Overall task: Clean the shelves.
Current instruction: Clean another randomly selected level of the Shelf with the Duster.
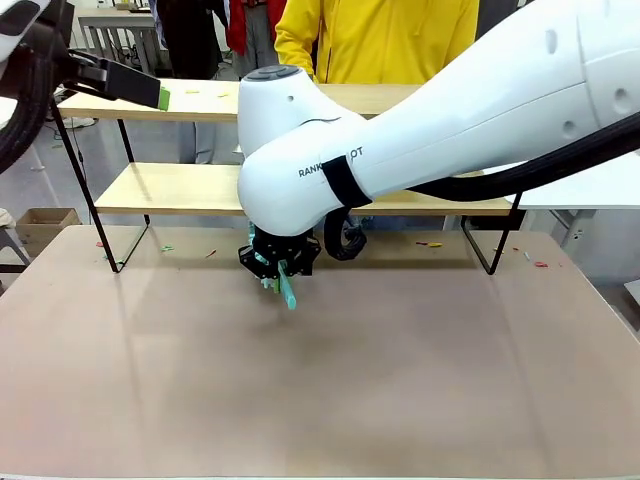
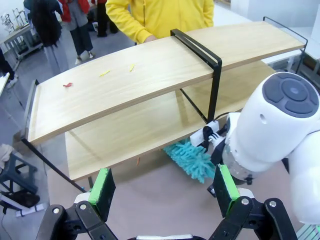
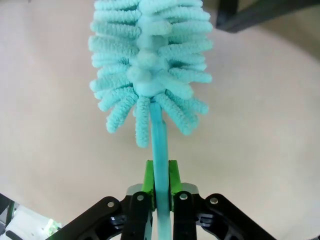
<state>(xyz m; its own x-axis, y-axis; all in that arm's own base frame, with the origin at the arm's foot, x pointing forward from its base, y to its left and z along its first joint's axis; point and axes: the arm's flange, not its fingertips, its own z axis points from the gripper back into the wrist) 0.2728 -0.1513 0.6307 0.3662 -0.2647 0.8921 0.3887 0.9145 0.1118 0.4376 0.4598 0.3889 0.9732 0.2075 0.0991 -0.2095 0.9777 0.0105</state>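
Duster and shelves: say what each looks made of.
The duster head looks like soft chenille or microfibre, matte turquoise: fuzzy strands stand out all round. Its handle seems smooth plastic, slightly glossy. The shelves look like light wood or wood-look laminate, satin: grain lines show. Their frame appears thin black metal, matte.

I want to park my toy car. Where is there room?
The tabletop's whole near half is bare, from the duster to the near edge. The lower board left of the centre post looks bare too. It is crowded in the middle, where the right gripper holds the duster.
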